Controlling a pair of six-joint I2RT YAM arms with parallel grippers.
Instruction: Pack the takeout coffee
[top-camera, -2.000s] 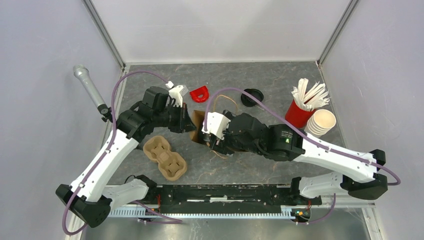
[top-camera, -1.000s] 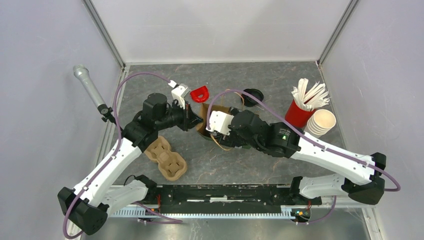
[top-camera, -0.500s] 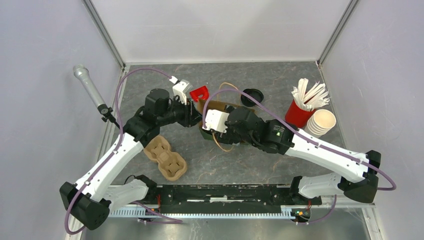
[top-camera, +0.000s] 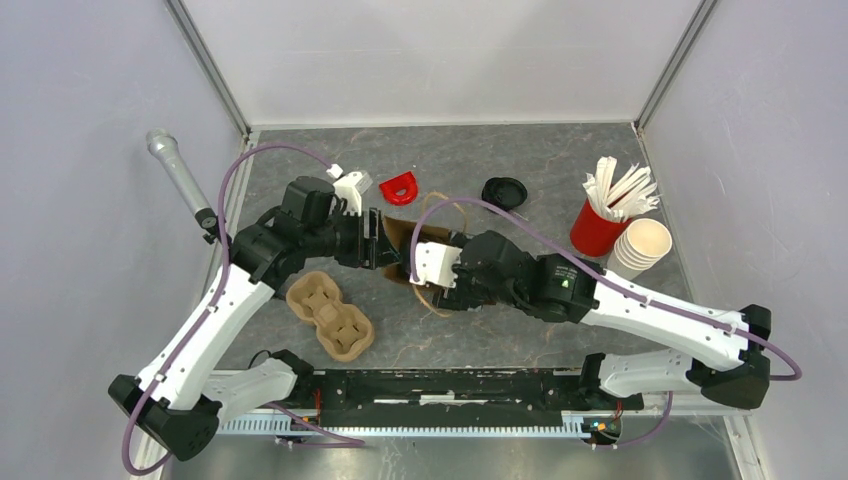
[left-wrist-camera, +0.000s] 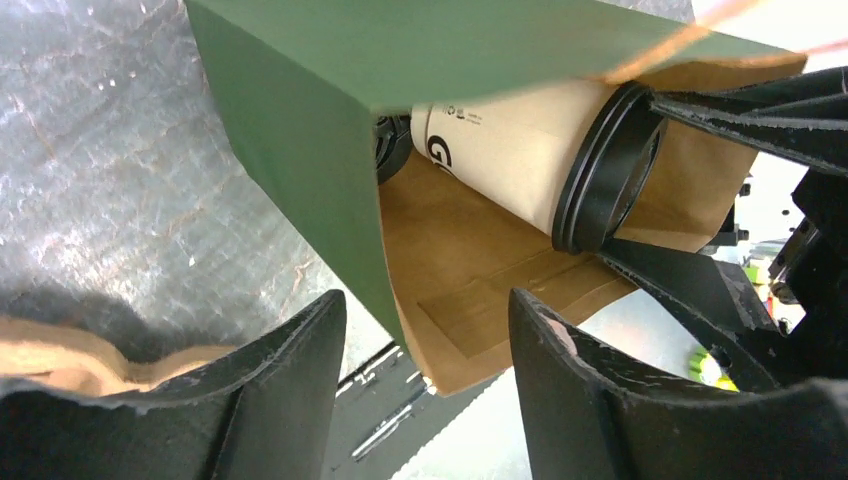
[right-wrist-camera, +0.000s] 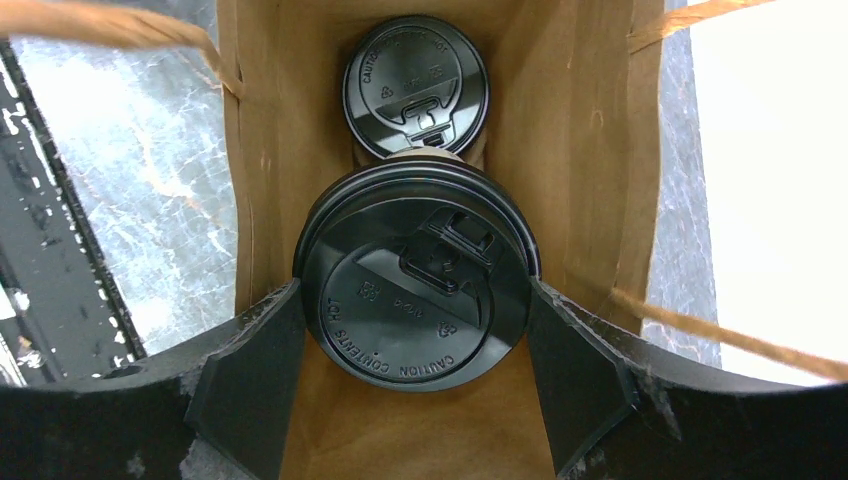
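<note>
Two arms, left arm (top-camera: 215, 310) and right arm (top-camera: 640, 300), met at mid-table over one paper bag (top-camera: 398, 230). Both drawn back toward the near edge against half a second ago, bag carried along. Bag now apart from the red piece (top-camera: 400, 186), just beside it then.

Paper bag: green outside, brown inside, tipped with mouth toward the right arm.

Carrier tray (top-camera: 330, 315): pulp, no cups in it, near the left arm.

Right gripper (right-wrist-camera: 415, 335): reached into the bag's mouth, fingers pressed on either side of the black lid (right-wrist-camera: 415, 290) of one coffee cup (left-wrist-camera: 500, 150).

Left gripper (left-wrist-camera: 428, 300): fingers spread, straddling the bag's wall, one inside and one outside, pinching nothing.

Coffee cups, two: held cup just inside the mouth; second cup (right-wrist-camera: 415, 85) deeper, behind it, lid facing out.

Loose lid (top-camera: 503, 190): black, on the table, well apart from the bag.

Judgement: held cup nearly seated; letting go and backing out likely next, with some risk of dragging the bag wall along.
</note>
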